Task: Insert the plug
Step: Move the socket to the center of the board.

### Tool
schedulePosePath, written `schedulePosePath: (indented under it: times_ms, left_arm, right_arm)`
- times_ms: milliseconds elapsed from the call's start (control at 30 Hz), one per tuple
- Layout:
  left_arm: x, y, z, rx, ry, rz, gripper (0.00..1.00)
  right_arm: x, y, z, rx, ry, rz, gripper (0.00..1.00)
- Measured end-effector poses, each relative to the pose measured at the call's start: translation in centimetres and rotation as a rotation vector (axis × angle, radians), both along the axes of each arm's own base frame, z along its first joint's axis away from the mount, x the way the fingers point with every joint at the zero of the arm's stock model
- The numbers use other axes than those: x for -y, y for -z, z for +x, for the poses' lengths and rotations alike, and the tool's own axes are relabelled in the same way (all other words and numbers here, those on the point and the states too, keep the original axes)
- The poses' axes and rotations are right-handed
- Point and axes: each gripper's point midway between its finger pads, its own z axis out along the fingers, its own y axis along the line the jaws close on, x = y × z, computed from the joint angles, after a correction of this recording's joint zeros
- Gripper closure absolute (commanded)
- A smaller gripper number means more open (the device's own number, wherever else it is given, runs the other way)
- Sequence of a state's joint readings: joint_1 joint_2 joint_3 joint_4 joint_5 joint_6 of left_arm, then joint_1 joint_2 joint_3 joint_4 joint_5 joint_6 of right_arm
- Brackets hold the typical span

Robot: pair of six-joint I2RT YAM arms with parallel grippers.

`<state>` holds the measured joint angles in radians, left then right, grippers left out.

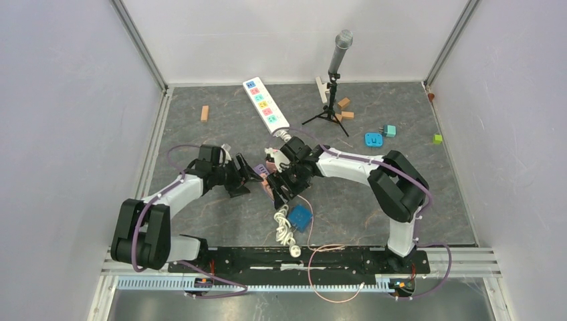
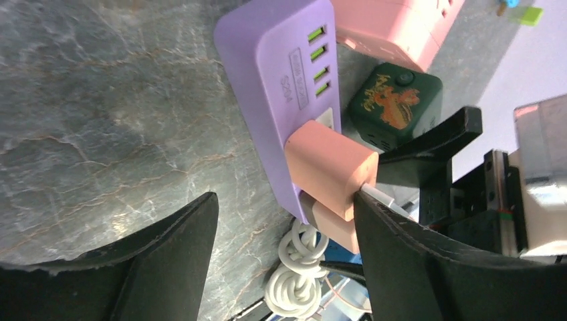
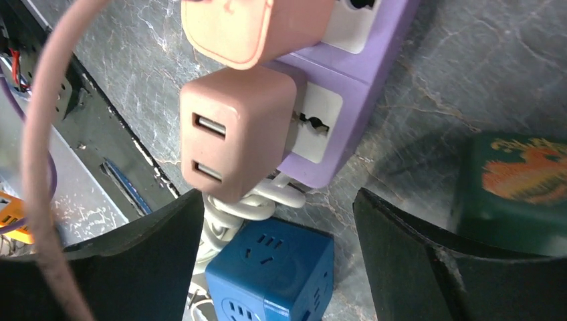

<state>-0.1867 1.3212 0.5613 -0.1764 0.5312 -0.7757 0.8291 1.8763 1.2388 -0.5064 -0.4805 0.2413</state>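
A purple power strip [image 2: 267, 80] lies on the grey table between both arms; it also shows in the top view [image 1: 262, 171]. A peach plug [image 2: 327, 167] sits in its socket face, with a pink USB adapter [image 3: 234, 130] plugged in beside it. My left gripper [image 2: 284, 221] is open and straddles the strip's end. Its right finger [image 2: 401, 247] touches the peach plug's outer edge. My right gripper [image 3: 277, 221] is open just past the pink adapter, holding nothing. In the top view the left gripper [image 1: 244, 175] and right gripper [image 1: 281, 187] meet at the strip.
A blue cube socket [image 3: 274, 274] and a coiled white cable [image 2: 297, 281] lie right below the strip. A dark green cube [image 2: 394, 103] and a pink strip [image 2: 394, 23] lie beside it. A white power strip [image 1: 265, 103], a microphone stand [image 1: 332, 80] and small blocks stand farther back.
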Motion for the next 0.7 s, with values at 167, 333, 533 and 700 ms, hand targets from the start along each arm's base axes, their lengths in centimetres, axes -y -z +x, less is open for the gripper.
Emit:
schedulePosePath:
  times_ms: [167,333,533,700]
  left_arm:
    - [-1.0,-0.6,0.8,0.017,0.000,0.082,0.05]
    - [-1.9,-3.4,2.1,0.110,-0.016,0.145,0.00]
    - [-3.6,-8.0,3.1,0.261,-0.062,0.231,0.00]
    - [-5.1,-10.3,2.6,0.344,-0.085,0.300,0.00]
  right_arm:
    - [-0.5,1.5,-0.3,0.009,-0.023,-0.021,0.37]
    - [-1.7,2.1,0.5,0.021,-0.023,-0.026,0.52]
    - [-5.4,2.2,3.1,0.037,0.003,0.017,0.53]
    - [-9.2,1.8,5.8,0.048,0.055,0.093,0.32]
